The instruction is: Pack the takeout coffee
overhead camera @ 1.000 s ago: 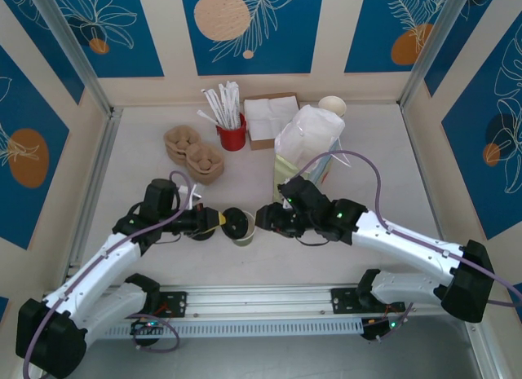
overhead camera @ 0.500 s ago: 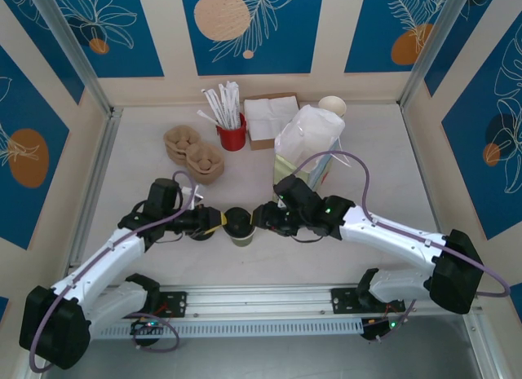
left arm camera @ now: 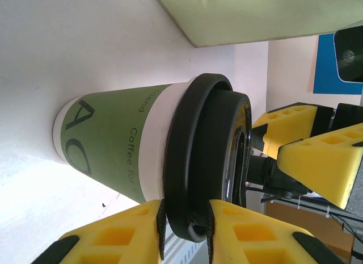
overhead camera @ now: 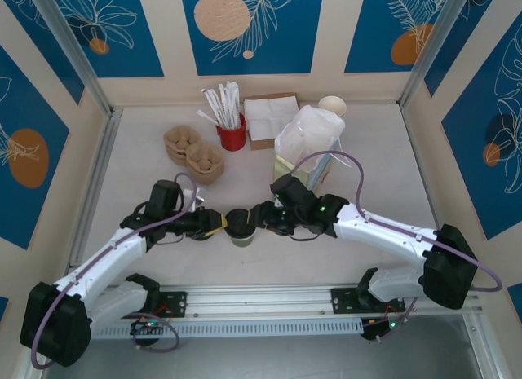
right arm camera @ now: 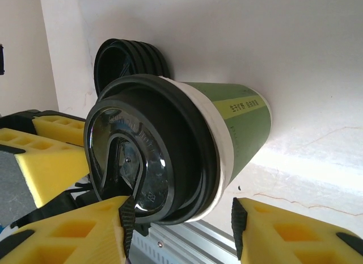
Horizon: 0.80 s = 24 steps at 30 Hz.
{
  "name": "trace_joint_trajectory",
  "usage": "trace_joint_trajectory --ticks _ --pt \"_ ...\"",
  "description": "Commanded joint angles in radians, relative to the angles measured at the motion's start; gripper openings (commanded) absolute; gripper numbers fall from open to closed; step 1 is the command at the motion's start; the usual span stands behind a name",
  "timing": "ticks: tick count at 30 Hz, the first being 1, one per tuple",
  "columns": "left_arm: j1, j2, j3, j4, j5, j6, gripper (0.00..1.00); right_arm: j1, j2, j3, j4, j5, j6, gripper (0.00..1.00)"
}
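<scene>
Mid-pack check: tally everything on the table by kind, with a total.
Coffee: 1
Red cup: 1
Cream cup: 1
Napkin box: 1
Bag: 1
Pulp tray: 1
Lid stack: 1
Total: 7

body | left white-shelled robot arm [overhead camera: 106, 261]: black joint housings, thin purple cable looped alongside | right white-shelled robot arm [overhead camera: 391, 232]: same black joints, purple cable arcing above, small green lights | left gripper [overhead camera: 218, 224], right gripper [overhead camera: 254, 218]: blocky yellow fingers [left arm camera: 113, 241] with square recesses, black inner pads
</scene>
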Motion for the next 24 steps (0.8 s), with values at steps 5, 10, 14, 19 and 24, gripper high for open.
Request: trace_joint_trajectory --ticks 5,10,14,19,24 --pt "0.017 0.004 -0.021 0.023 0.033 0.020 0.28 -0.006 0.028 0.036 0.010 -0.027 -0.015 0.52" --pt "0.013 0.017 -0.010 0.002 0.042 0.039 0.34 -0.003 0.031 0.038 0.012 -0.027 -0.015 0.53" --pt "0.006 0.025 -0.003 0.004 0.042 0.045 0.34 -0.002 0.032 0.036 0.012 -0.025 -0.016 0.53" --pt "-0.007 0.036 0.015 -0.007 0.041 0.059 0.41 -0.001 0.036 0.039 0.011 -0.026 -0.018 0.54" --pt "-0.010 0.035 0.039 -0.045 0.044 0.089 0.50 0.003 0.042 0.044 0.006 -0.027 -0.020 0.54"
